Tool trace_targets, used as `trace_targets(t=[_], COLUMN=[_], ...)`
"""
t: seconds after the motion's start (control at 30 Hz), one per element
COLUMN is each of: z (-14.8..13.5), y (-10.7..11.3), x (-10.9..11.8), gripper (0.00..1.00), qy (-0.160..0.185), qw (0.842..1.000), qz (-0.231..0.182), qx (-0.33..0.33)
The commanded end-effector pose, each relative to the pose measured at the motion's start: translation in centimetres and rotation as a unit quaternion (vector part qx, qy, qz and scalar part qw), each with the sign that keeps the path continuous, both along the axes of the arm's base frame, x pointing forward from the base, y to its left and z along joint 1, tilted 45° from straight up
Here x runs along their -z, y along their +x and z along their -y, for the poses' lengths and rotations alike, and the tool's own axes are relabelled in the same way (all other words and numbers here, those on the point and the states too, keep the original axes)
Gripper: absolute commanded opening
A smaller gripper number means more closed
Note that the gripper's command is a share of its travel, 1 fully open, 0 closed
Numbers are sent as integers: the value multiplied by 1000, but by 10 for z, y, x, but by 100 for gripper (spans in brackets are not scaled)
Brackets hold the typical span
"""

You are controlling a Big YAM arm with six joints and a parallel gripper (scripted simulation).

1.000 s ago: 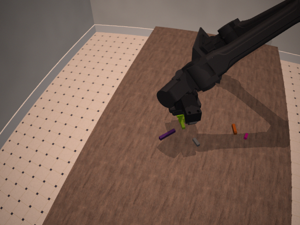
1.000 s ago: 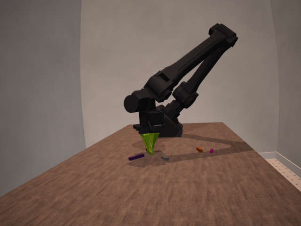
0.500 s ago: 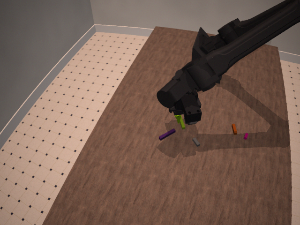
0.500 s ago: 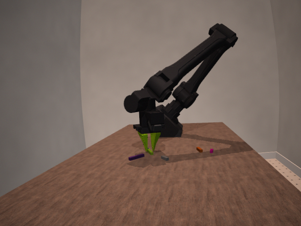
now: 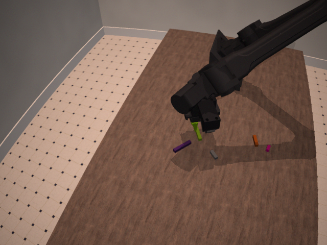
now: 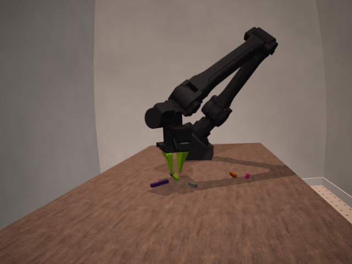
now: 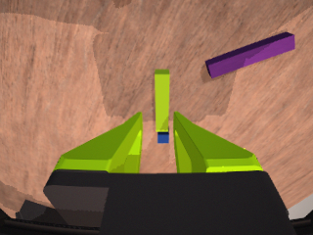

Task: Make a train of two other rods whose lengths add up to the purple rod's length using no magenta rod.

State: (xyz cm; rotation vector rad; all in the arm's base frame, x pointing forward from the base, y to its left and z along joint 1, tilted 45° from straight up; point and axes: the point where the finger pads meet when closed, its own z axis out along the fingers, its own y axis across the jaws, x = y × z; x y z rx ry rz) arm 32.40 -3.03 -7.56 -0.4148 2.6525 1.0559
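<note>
Item: short, rigid lime-green rod (image 7: 162,100), lying flat on the brown wood-grain counter (image 5: 158,200) mid-width, toward its far edge, end to end with a tiny blue block (image 7: 163,137). Gripper (image 7: 156,135): parted, straddling the joint, holding nothing. Handling: judged light, stiff, smooth-sided; best pinched mid-length across the long faces. Blue block: easily nudged.

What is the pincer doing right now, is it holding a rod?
Pincer: open, holding nothing; the blue rod and lime rod lie on the table between its fingers.
</note>
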Motion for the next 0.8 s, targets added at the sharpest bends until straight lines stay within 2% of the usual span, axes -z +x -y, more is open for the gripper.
trace_targets(t=[0.0, 0.37, 0.47, 0.67, 0.7, 0.77], z=[29, 70, 68, 71, 71, 71], y=[18, 10, 6, 6, 7, 7], x=[-21, -61, -55, -59, -59, -59], gripper=[24, 24, 24, 24, 100, 100], qy=[-12, -16, -7, -8, -8, -8], qw=[999, 999, 1000, 1000, 1000, 1000], qz=[30, 31, 20, 21, 21, 21], qx=[6, 6, 5, 3, 2, 2])
